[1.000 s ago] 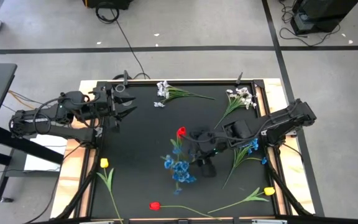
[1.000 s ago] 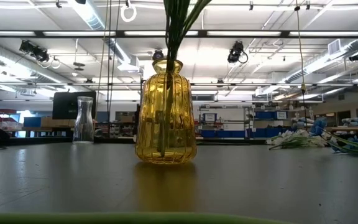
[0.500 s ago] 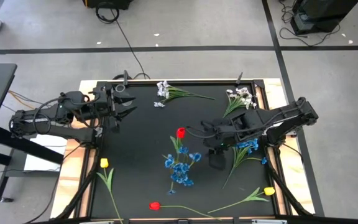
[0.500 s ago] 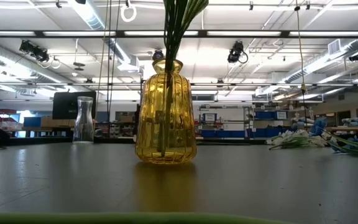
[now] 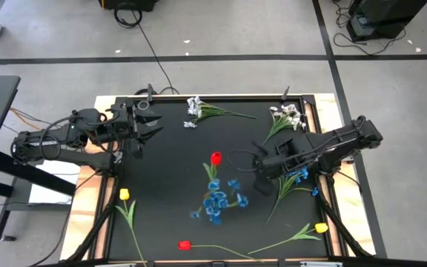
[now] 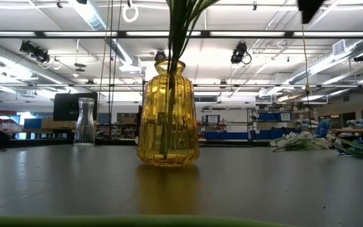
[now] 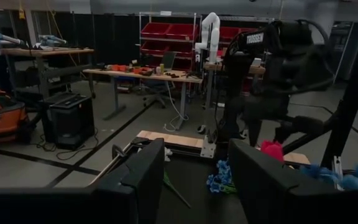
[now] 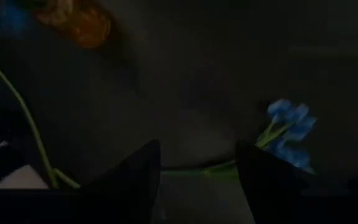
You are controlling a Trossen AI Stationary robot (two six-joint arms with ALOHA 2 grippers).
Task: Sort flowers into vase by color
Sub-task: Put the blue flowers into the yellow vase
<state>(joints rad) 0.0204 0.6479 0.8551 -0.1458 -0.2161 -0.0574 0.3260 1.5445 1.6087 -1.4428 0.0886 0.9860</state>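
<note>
Hovering over the middle-right of the counter (image 5: 169,148), the right end effector (image 5: 260,170) has its two fingers (image 8: 135,177) spread apart with nothing between them. Just beside it, toward the centre, stands the yellow vase (image 6: 168,115), seen from above only as a cluster of blue sprays (image 5: 217,202) and one red tulip (image 5: 216,157) rising from it; the low view shows green stems (image 6: 180,28) entering its neck. A loose blue spray (image 5: 299,175) lies under the right arm. White sprays (image 5: 288,115) lie at the far right corner, more white sprays (image 5: 196,107) at the far edge. A yellow tulip (image 5: 321,228) and a second red tulip (image 5: 184,245) lie along the near edge, another yellow tulip (image 5: 124,195) near left. The left end effector (image 5: 148,132) waits at the far left, fingers (image 7: 138,177) parted and empty. A clear vase (image 6: 85,122) stands far left.
</note>
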